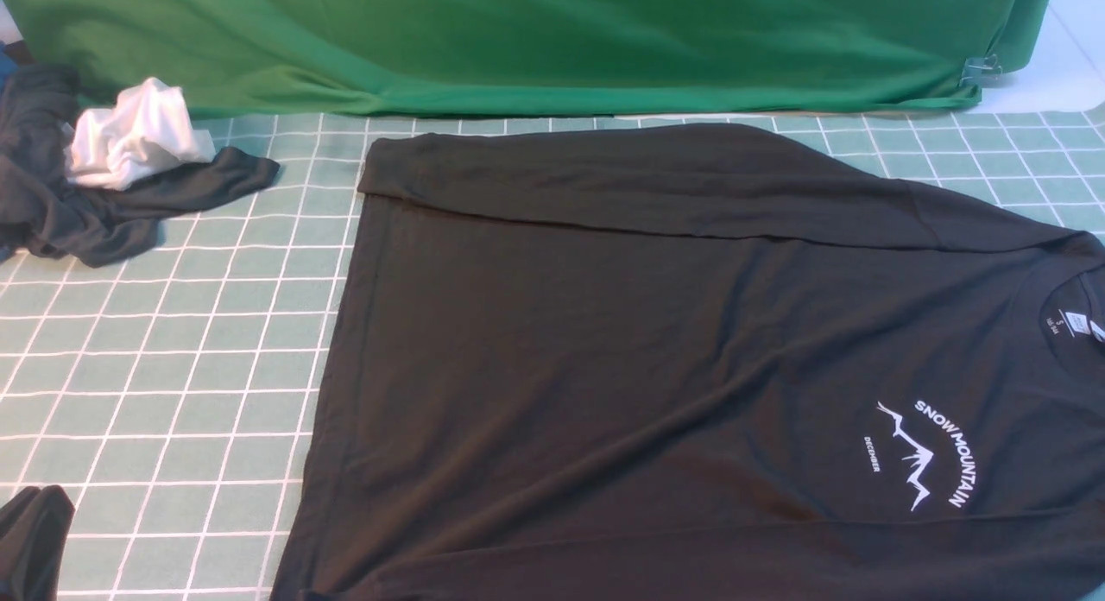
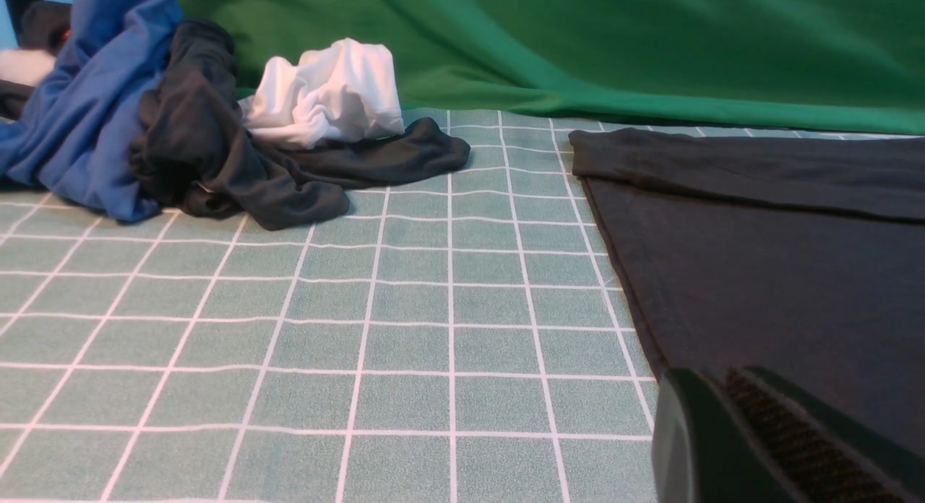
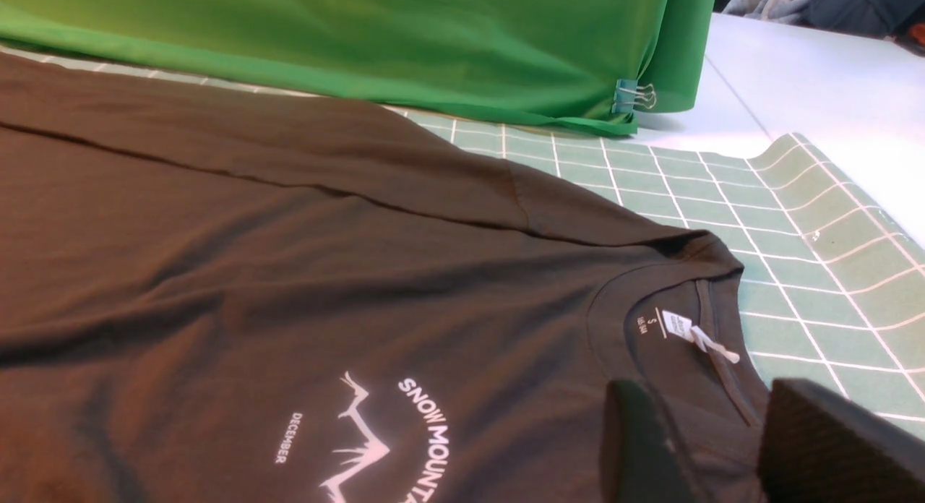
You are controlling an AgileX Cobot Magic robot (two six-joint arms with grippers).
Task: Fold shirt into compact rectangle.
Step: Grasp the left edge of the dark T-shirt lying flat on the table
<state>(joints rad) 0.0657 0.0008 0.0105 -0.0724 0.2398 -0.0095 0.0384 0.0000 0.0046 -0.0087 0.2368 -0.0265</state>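
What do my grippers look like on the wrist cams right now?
Both are black. The left gripper shows smooth rounded fingers with a ribbed pad. The right gripper shows two blocky matte fingers. No cables, markings or arms are in view.

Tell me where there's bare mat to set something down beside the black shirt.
Widest bare mat: left of the shirt, between the dark grey garment behind and my black left gripper in front. A narrow strip lies right of the collar. Crowded: back left, around the white cloth.
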